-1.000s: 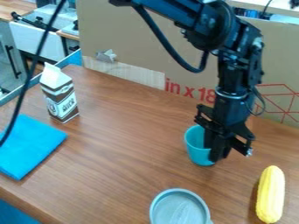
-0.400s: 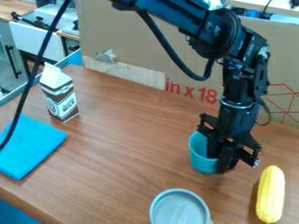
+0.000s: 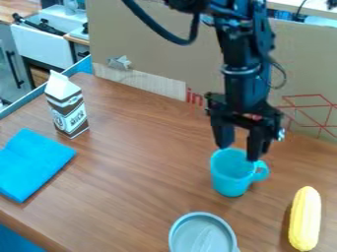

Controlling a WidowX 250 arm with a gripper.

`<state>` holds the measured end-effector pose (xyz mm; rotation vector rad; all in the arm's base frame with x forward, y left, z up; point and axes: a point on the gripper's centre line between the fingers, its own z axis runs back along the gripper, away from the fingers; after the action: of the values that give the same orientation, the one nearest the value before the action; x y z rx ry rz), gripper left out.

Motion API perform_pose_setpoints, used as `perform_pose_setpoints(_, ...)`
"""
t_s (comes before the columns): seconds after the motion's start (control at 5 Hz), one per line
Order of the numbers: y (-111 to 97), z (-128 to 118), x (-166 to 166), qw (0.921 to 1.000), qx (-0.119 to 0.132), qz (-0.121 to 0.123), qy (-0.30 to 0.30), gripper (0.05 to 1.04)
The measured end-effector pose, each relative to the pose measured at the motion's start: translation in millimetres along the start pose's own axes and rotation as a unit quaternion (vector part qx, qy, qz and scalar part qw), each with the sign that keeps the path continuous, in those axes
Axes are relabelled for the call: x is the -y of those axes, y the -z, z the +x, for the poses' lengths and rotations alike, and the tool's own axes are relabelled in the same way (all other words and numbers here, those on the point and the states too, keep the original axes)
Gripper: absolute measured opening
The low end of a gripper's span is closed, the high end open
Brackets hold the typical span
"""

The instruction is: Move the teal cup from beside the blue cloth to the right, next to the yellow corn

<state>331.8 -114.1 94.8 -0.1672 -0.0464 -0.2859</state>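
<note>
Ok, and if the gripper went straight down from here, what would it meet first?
Most likely the turquoise cup: the gripper points down at its rim, fingers apart, one near the handle. Depth is unclear from this angle, so it might pass slightly behind or in front.

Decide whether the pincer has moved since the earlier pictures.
Yes, the pincer has moved up the picture, farther from the yellow corn.

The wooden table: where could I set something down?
The widest bare patch lies between the milk carton, blue cloth, turquoise cup and gray dish. It is crowded toward the picture's right, where the gripper hangs at the cup, with the corn nearby.
</note>
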Motion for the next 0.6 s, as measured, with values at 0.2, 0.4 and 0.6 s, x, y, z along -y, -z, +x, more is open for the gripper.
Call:
perform_pose_setpoints(0.2,-32,-28,-8,0.9994,0.013,0.020,-0.023,1.012)
perform_pose_setpoints(0.4,-41,-74,-40,0.9943,-0.010,0.072,-0.078,1.007)
perform_pose_setpoints(0.6,-35,-123,-77,0.9827,-0.032,0.091,-0.158,1.004)
